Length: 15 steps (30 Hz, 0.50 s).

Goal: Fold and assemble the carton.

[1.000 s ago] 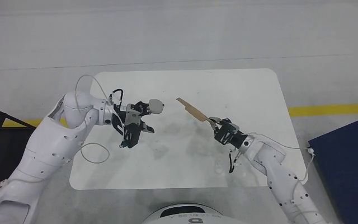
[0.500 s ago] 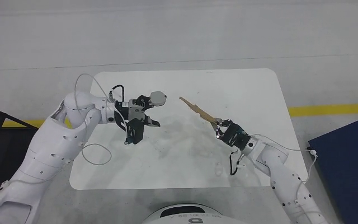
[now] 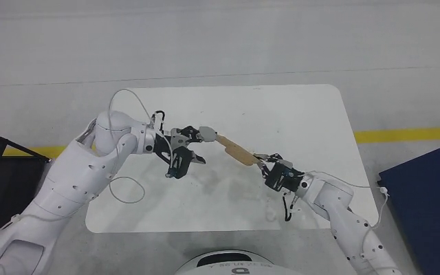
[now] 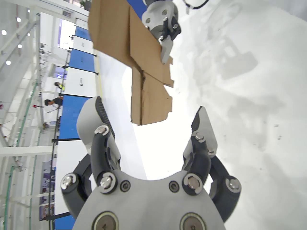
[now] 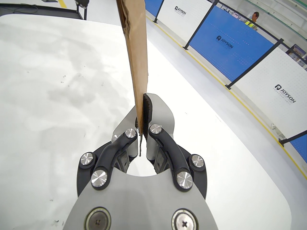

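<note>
A flat brown carton (image 3: 237, 150) hangs edge-on above the middle of the white table (image 3: 309, 117). My right gripper (image 3: 265, 167) is shut on its right end; in the right wrist view the pads (image 5: 146, 105) pinch the carton (image 5: 134, 37), which rises away from them. My left gripper (image 3: 204, 145) is open at the carton's left end. In the left wrist view its fingers (image 4: 100, 111) stand wide apart, and the carton (image 4: 134, 48) has its free end just beyond their tips. The right gripper (image 4: 165, 41) clamps the far end.
A loose grey cable (image 3: 120, 189) loops over the table's left side. A yellow floor line (image 3: 399, 135) runs past the right edge, with a blue object (image 3: 419, 199) below it. Blue and white barrier panels (image 5: 215, 37) stand beyond the table.
My left gripper has swung right, up to the carton's free end, still open. The right gripper has shifted slightly left and toward the front edge with the carton.
</note>
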{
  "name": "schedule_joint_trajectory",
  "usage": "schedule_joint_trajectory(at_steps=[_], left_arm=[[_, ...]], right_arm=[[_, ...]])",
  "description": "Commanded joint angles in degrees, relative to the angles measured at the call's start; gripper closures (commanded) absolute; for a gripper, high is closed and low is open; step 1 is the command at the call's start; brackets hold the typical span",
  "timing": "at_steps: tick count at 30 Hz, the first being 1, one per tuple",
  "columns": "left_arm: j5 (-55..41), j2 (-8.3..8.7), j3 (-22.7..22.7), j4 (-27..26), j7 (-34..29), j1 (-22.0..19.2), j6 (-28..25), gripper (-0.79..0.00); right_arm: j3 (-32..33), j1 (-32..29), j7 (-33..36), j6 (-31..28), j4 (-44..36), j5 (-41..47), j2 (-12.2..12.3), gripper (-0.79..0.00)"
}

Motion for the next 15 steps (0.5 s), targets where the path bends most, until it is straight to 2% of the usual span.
schedule_joint_trajectory(at_steps=[1,6,12,15], left_arm=[[-0.29,-0.43,1.36,0.44,-0.41,-0.97,-0.16,-0.348],[-1.66,-1.42,3.75,1.88,-1.53,-2.74,0.43,-0.286],[-1.98,-2.04,5.49,3.27,-2.75,-4.17,0.31,-0.283],[-2.27,-2.32,6.49,3.51,-3.03,-4.38,0.29,-0.203]], right_arm=[[-0.52,-0.21,-0.01,0.85,-0.13,-0.82,0.01,0.0],[-1.7,-0.48,-0.44,1.87,-0.21,-2.85,0.1,0.0],[-2.78,-0.7,-0.6,2.64,-0.13,-4.58,0.23,0.0],[-3.18,-0.79,-0.6,2.95,-0.03,-5.16,0.3,0.0]])
